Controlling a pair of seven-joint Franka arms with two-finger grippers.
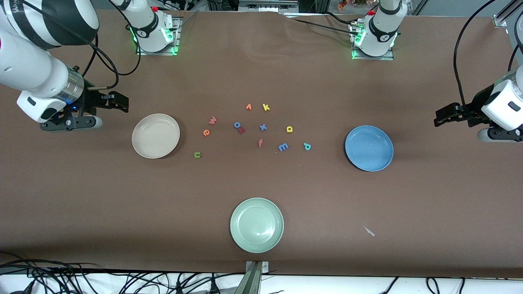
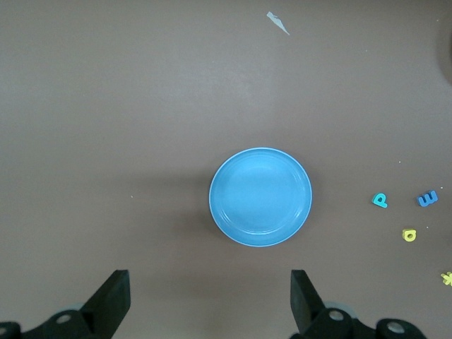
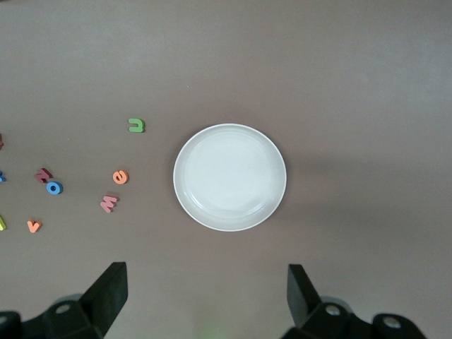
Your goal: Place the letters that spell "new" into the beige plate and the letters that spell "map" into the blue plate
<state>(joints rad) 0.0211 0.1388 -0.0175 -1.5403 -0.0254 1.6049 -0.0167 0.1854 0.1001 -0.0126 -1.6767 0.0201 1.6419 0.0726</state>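
Letters, jaws first: both grippers stood spread wide and held nothing.
Left gripper (image 1: 439,116): hung over bare table at the left arm's end, just outside the blue plate (image 1: 369,148); its two fingers (image 2: 113,300) framed that plate in the left wrist view.
Right gripper (image 1: 122,103): hung over bare table at the right arm's end, beside the beige plate (image 1: 155,135); its fingers (image 3: 109,286) framed that plate.
"New" letters: olive-green n (image 1: 197,154), orange e (image 1: 206,132) and pinkish-red w (image 1: 213,120) lay on the table near the beige plate, none in it.
"Map" letters: blue m (image 1: 283,147), yellow a (image 1: 289,129) and teal p (image 1: 307,146) lay on the table toward the blue plate, none in it.
Other letters: orange v (image 1: 248,107), yellow k (image 1: 266,107), blue o (image 1: 237,125), blue x (image 1: 263,127) and salmon f (image 1: 260,142) lay between the two groups.
Pale green plate (image 1: 256,224): sat nearest the front camera, nothing in it.
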